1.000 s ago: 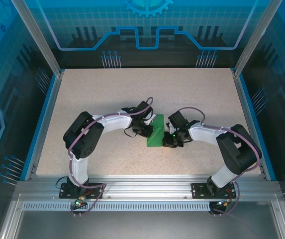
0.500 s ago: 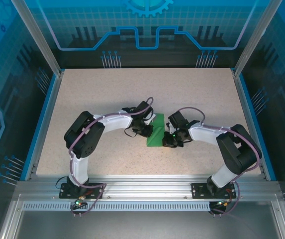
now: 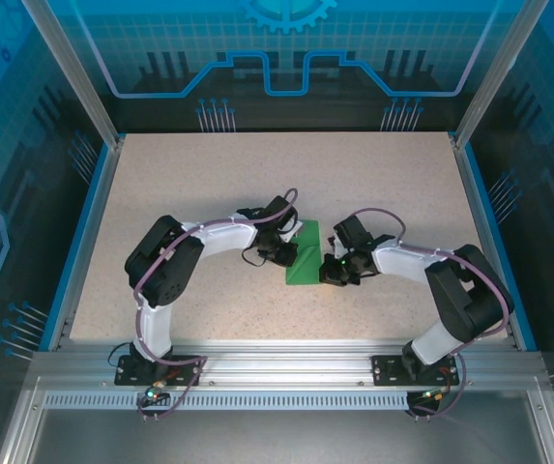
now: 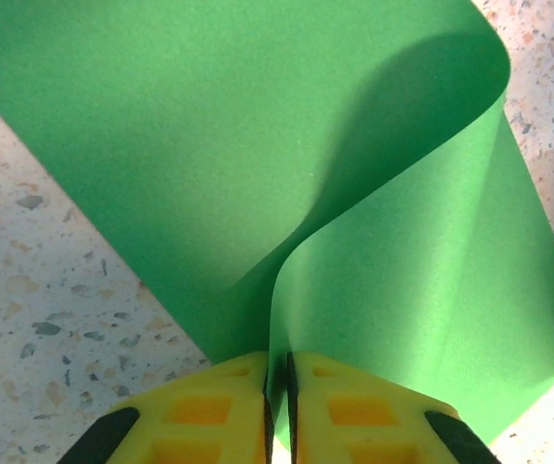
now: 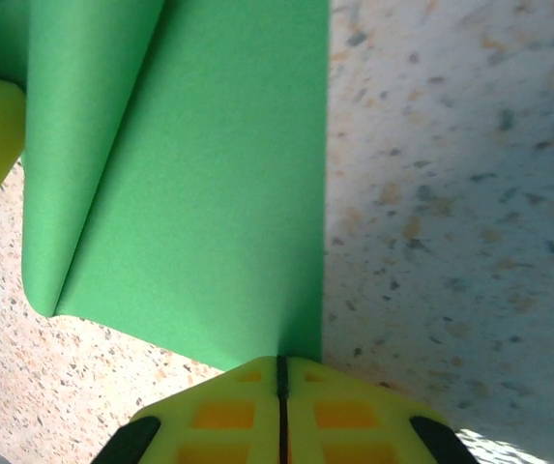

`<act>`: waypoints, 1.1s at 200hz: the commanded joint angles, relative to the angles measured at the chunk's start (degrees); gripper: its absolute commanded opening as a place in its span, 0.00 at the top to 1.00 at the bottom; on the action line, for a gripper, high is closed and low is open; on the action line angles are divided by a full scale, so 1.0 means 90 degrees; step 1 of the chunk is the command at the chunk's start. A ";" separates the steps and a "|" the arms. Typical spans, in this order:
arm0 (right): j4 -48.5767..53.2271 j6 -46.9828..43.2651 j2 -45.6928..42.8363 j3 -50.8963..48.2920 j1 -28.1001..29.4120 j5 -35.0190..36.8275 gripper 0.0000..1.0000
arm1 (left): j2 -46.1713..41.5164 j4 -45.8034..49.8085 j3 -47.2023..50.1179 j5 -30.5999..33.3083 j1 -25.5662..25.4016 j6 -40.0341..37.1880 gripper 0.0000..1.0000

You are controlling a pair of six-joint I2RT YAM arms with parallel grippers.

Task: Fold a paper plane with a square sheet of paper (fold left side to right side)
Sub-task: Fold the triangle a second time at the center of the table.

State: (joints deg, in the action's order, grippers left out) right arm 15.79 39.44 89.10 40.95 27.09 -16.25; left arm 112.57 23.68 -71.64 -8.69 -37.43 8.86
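Observation:
The square sheet of paper (image 3: 305, 257) is bright green and lies at the table's middle, bent over on itself. In the left wrist view its left part (image 4: 209, 145) curls up off the table and over to the right. My left gripper (image 4: 277, 387) is slightly open around that raised edge, and the paper shows between its yellow pads. My right gripper (image 5: 280, 372) is shut, its tips at the near right corner of the flat paper (image 5: 199, 193); no paper shows between its jaws. From above, the left gripper (image 3: 291, 249) and the right gripper (image 3: 330, 272) flank the sheet. The paper plane is out of view.
The speckled beige table (image 3: 209, 184) has blue rails along its left and right edges and an aluminium frame at the near edge. Both arms bend inward towards the middle, with their bases at the near edge.
The right arm has shifted slightly to the right. The left gripper and the green sheet look the same.

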 commanded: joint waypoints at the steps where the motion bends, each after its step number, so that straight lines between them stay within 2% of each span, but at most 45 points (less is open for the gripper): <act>1: -0.0865 0.0213 -0.0383 -0.0222 -0.0249 -0.0573 0.92 | 0.0207 0.0149 0.0108 -0.0143 0.0019 -0.0123 0.85; 36: -0.2032 0.0676 -0.0203 -0.0214 -0.0306 -0.0919 0.93 | 0.0226 0.0152 0.0101 -0.0170 0.0011 -0.0107 0.85; 69: -0.2518 0.0851 0.0181 0.0012 -0.0267 -0.0851 0.93 | 0.0235 0.0142 0.0125 -0.0099 -0.0045 -0.0114 0.85; 134: -0.2673 0.0884 0.1163 0.0701 -0.0023 -0.0924 0.94 | 0.0285 0.0142 0.0089 -0.0099 -0.0107 -0.0115 0.85; 220: -0.2298 0.0750 0.1521 0.0790 0.0036 -0.0760 0.94 | 0.0365 0.0220 -0.0003 -0.0089 -0.0148 -0.0145 0.85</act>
State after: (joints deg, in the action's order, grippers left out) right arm -6.85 46.74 101.43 47.48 26.63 -23.38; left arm 112.90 23.53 -71.75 -8.84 -37.67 8.84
